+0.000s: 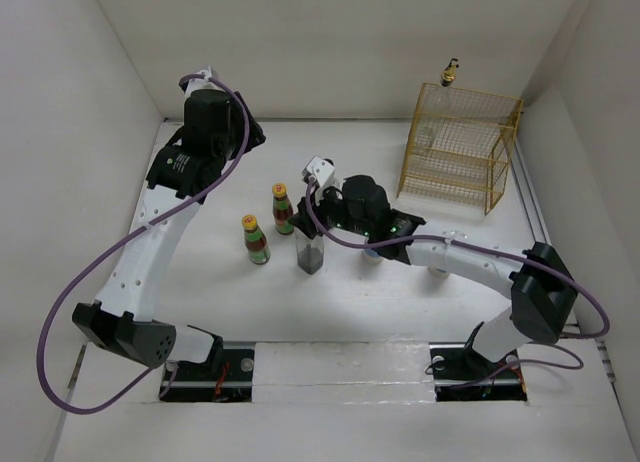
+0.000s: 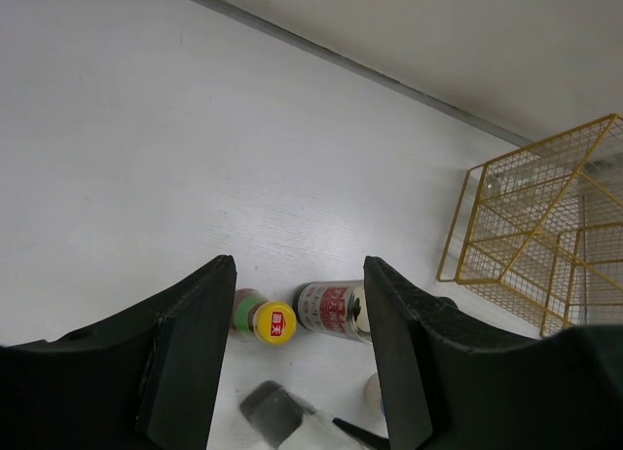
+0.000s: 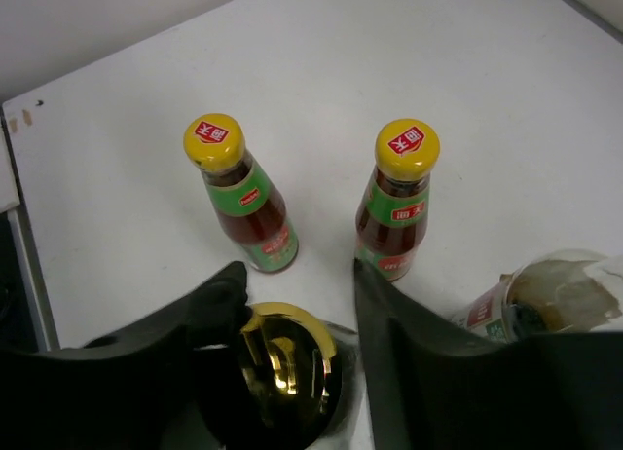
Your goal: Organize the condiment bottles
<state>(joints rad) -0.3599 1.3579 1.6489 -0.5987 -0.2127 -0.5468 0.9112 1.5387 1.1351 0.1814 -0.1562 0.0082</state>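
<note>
Two yellow-capped red-sauce bottles [image 1: 283,207] [image 1: 256,239] stand left of centre, and show in the right wrist view [image 3: 404,197] [image 3: 238,192]. The gold-capped jar [image 1: 310,254] stands beside them. Its gold-rimmed cap [image 3: 277,372] lies between the open jaws of my right gripper [image 3: 297,270] [image 1: 318,227], with a gap at the right finger. My left gripper [image 2: 299,265] [image 1: 250,132] is open and empty, high above the table. One clear gold-pourer bottle [image 1: 450,74] stands in the rack. Two shakers [image 1: 372,254] [image 1: 438,272] are mostly hidden under the right arm.
A gold wire rack [image 1: 490,152] stands at the back right, also in the left wrist view [image 2: 545,236]. A small red-labelled jar [image 2: 331,309] [image 3: 496,309] stands upright beyond the sauce bottles. White walls enclose the table.
</note>
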